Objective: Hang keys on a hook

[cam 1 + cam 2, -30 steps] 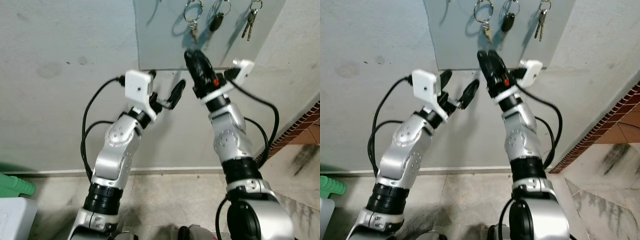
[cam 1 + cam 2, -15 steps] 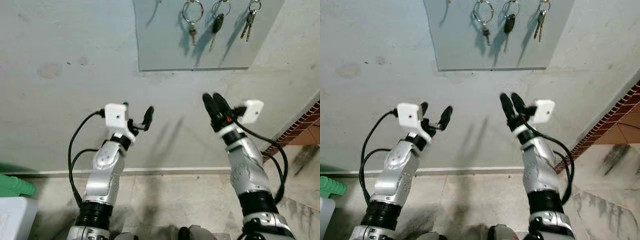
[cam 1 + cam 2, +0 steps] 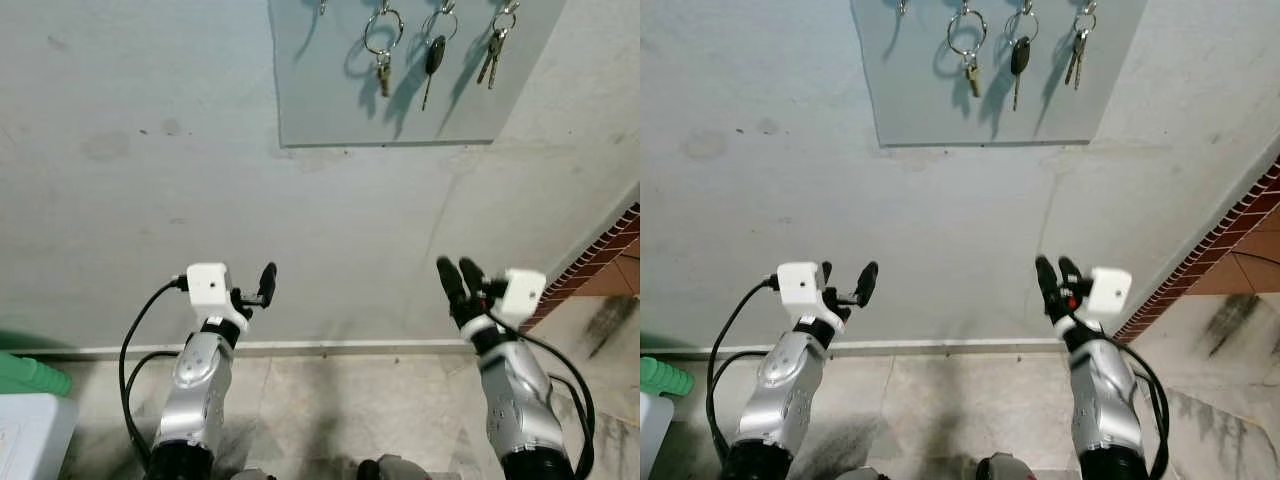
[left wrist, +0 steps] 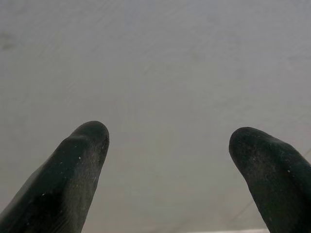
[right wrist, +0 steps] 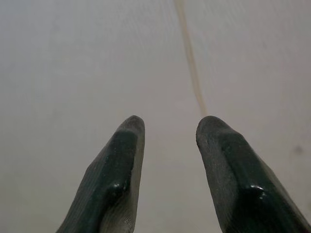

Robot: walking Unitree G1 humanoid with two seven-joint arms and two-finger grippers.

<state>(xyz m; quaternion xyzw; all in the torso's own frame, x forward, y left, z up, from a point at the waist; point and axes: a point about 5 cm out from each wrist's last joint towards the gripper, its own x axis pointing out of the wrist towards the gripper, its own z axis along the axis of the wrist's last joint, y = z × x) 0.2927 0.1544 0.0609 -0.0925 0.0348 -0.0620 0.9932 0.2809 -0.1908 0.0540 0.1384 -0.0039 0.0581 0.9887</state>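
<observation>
Three key sets hang on hooks on the grey board [image 3: 330,100] at 12 o'clock: ring keys [image 3: 381,45], black-head key [image 3: 432,58], key bunch [image 3: 493,55]. Left gripper [image 3: 250,285] at 8 o'clock, fingers spread, empty. Right gripper [image 3: 457,278] at 4 o'clock, fingers parted, empty.

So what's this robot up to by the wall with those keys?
Three sets of keys hang from hooks on a grey board on the wall. The left gripper and the right gripper are both open and empty, held low, well below the board. The hanging looks done.
</observation>
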